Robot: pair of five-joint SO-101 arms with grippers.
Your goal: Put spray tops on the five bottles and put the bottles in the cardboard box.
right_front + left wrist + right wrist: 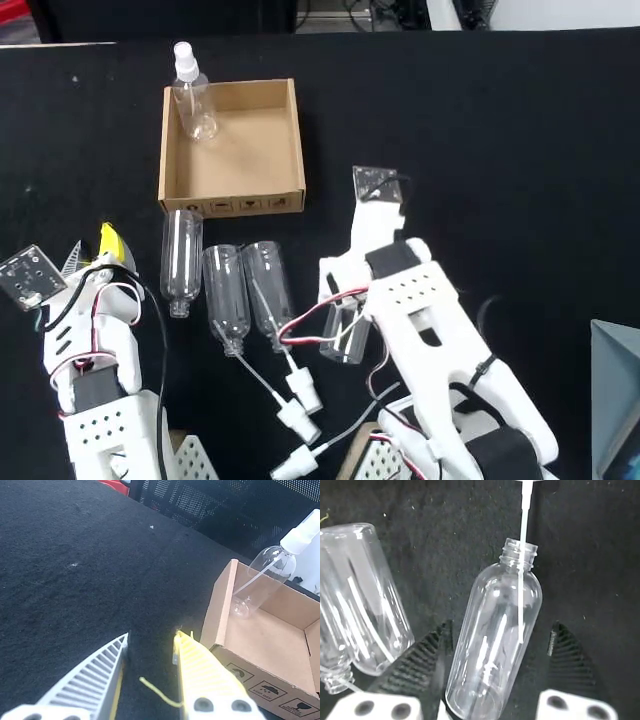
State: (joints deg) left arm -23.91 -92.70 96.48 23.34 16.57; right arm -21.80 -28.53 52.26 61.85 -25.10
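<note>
The box (pixel 232 203) sat open toward eleven o'clock on the black table (pixel 500 150). A capped bottle (pixel 192 100) leaned in the box's eleven o'clock corner, its spray head poking above the wall.

At six o'clock from the box three bare bottles lay side by side on the cloth, necks pointing to six: the near bottle (pixel 182 262), the middle bottle (pixel 226 292) and the third bottle (pixel 267 290). Two loose tops (pixel 300 392) lay just past the necks of the middle and third ones, their thin tubes reaching up to those necks.

At four o'clock from the box, under the right arm, lay the fourth bottle (pixel 495 645). The right claw (pixel 500 632) stood spread around it, one finger close against its side and the other a little apart. A tube ran down into its open neck, and a last top (pixel 292 463) lay at six o'clock from it.

The left claw (pixel 150 642) hung spread with nothing in it, over bare cloth at eight o'clock from the box.
</note>
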